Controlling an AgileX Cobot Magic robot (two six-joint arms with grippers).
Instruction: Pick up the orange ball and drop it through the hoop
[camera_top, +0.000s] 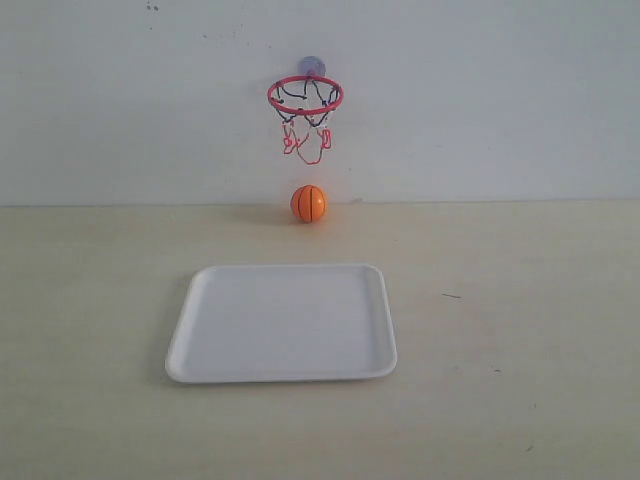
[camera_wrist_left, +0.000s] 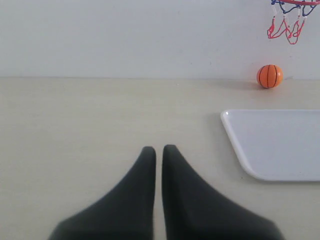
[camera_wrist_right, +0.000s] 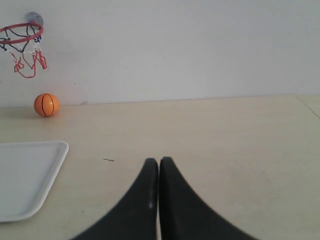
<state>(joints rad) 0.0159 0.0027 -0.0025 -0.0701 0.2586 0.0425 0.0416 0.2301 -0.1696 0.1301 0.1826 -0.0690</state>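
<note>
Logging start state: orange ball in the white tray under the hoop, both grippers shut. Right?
No. The orange ball rests on the table beyond the white tray, not in it, as the exterior view shows. It is under the hoop; left gripper and right gripper are shut.

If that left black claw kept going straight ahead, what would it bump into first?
Probably only the white back wall: the left gripper points across the beige table, with the white tray and small orange ball off to one side.
</note>
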